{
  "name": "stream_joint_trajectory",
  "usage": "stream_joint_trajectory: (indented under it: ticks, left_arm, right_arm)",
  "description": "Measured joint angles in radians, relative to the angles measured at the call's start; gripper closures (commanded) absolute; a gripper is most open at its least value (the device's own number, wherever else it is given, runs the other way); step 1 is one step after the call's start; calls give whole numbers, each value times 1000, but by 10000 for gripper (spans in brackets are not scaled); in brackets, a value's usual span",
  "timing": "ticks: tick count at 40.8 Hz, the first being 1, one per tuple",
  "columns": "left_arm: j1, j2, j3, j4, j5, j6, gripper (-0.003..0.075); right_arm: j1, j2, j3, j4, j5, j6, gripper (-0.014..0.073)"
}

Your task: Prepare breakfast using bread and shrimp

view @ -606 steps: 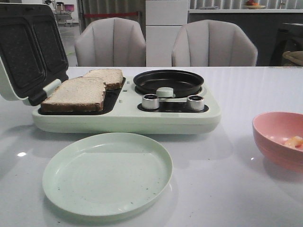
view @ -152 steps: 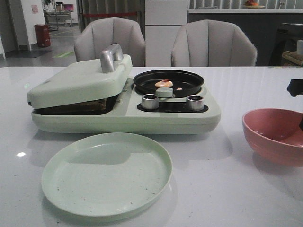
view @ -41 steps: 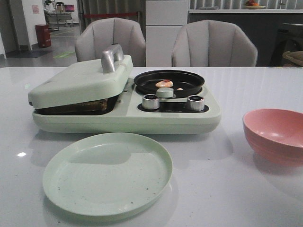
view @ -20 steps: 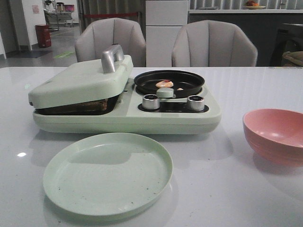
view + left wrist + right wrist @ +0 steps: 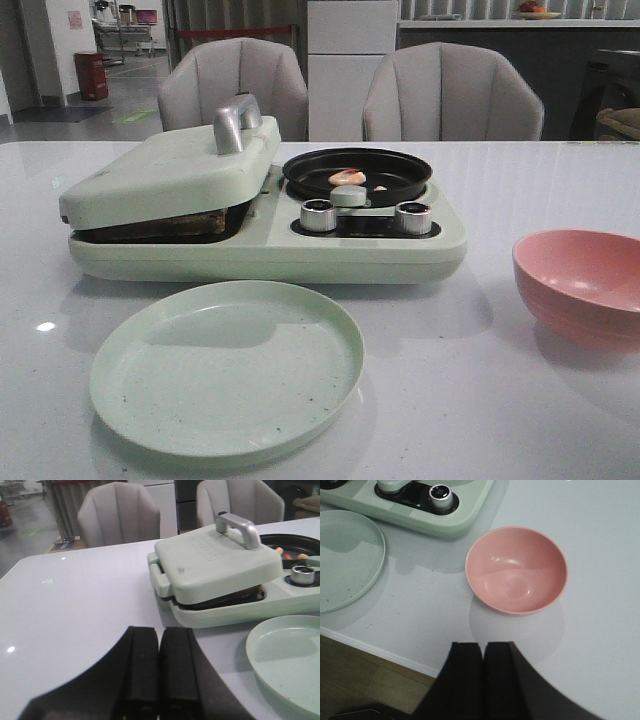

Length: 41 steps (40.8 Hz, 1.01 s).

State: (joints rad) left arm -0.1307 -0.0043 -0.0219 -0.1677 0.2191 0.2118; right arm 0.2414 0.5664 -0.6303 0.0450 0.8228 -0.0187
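You have the bread (image 5: 160, 226) shut under the press lid (image 5: 170, 165) and the shrimp (image 5: 347, 177) in the black pan (image 5: 357, 172), both tools closed on nothing (left tool (image 5: 159, 667), right tool (image 5: 483, 672)); plating onto the near green plate (image 5: 226, 368) likely remains.

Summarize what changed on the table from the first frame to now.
The sandwich maker lid went from open to down over the bread. The shrimp moved from the pink bowl, now empty, into the black pan. The green plate stayed put and bare.
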Motion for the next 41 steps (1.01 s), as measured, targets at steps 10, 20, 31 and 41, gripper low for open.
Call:
stream_joint_trajectory:
  ticks: [10, 20, 31, 41]
  left_arm:
    - [49, 0, 22, 175, -75, -212, 619]
    - [53, 0, 22, 184, -108, -221, 619]
    - [53, 0, 22, 184, -117, -221, 619]
    - [53, 0, 22, 184, -117, -223, 619]
  right_arm:
    - [0, 0, 0, 0, -2, 0, 559]
    - [0, 0, 0, 0, -2, 0, 559]
    - [0, 0, 0, 0, -2, 0, 559]
    - [0, 0, 0, 0, -2, 0, 559]
